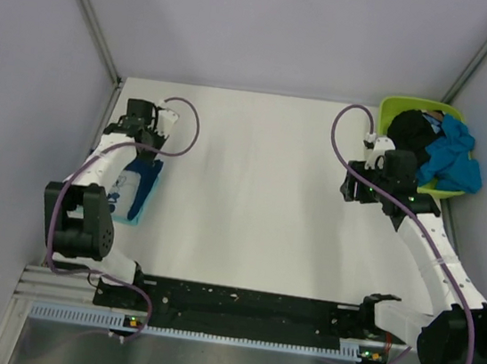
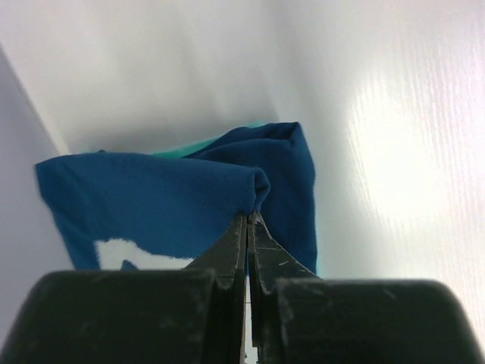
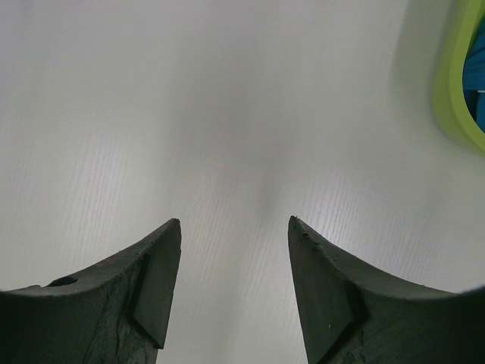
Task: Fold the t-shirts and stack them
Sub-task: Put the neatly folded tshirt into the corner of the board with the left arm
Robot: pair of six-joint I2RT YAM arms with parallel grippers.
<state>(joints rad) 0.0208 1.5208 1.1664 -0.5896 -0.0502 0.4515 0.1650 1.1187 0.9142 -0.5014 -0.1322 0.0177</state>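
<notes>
Pressed together at the tips, the left claw (image 2: 248, 217) is seen pinching a puckered fold of a dark navy cloth t-shirt (image 2: 151, 197), on which part of a pale blue-white print (image 2: 121, 254) is shown near the claw's base. This folded shirt is laid on the white table (image 1: 250, 201) at its left side, close to the left wall, and a thin edge of a light teal cloth t-shirt (image 2: 193, 146) is exposed beneath it at its far side. In the top view the left claw (image 1: 145, 129) is placed over the far end of the navy shirt (image 1: 135, 187), which is partly covered by the arm. The right claw (image 3: 235, 224) is held spread, with nothing between its fingers, above bare table on the right side; in the top view the right claw (image 1: 357, 186) is found just left of a lime-green plastic tub (image 1: 397, 104), apart from it. The tub (image 3: 447, 91) is set at the far right corner of the table. Inside it a crumpled black cloth t-shirt (image 1: 412, 132) is lying on the left, touching a crumpled bright blue cloth t-shirt (image 1: 449, 155) on the right, part of which is draped over the near rim.
</notes>
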